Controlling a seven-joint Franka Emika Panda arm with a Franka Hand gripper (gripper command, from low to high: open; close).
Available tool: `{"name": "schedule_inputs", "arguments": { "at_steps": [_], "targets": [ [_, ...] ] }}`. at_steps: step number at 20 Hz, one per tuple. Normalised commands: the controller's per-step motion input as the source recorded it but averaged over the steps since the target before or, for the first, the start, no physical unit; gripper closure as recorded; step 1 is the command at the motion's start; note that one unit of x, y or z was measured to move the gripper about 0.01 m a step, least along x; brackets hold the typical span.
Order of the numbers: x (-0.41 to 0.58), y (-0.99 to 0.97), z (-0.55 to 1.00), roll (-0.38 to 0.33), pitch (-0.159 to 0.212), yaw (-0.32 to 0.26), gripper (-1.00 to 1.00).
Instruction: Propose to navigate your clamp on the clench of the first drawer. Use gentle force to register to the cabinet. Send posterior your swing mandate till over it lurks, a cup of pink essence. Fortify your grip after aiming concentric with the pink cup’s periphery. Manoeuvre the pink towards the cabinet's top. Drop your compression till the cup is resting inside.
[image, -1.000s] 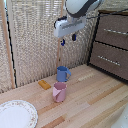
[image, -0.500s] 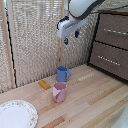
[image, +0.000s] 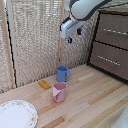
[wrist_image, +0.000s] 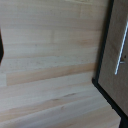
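Tool (image: 74, 38) high above the counter (image: 95, 105), empty, opening unclear; pink cup (image: 60, 92) toward 7 o'clock, cabinet (image: 111, 42) at 3.

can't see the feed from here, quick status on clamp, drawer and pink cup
Clamp high in the air, nothing held, jaw state unclear. First drawer shut. Pink cup on table beside blue mug. Path looks clear.

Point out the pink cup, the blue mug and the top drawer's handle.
pink cup (image: 59, 93), exterior view, on its side wall.
blue mug (image: 62, 74), exterior view, on its body.
top drawer's handle (image: 116, 32), exterior view, on the middle of the bar.
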Motion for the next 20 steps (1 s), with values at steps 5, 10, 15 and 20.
{"name": "schedule_inputs", "arguments": {
  "at_steps": [5, 10, 15, 20],
  "targets": [
    [0.0, -0.21, 0.0, -0.373, 0.0, 0.088, -1.0],
    [0.149, -0.14, 0.02, -0.375, 0.011, 0.029, -1.0],
    [0.29, -0.11, 0.07, -0.375, 0.022, 0.0, -1.0],
    [0.142, -0.12, 0.01, -0.375, 0.0, 0.024, -1.0]
  ]
}}
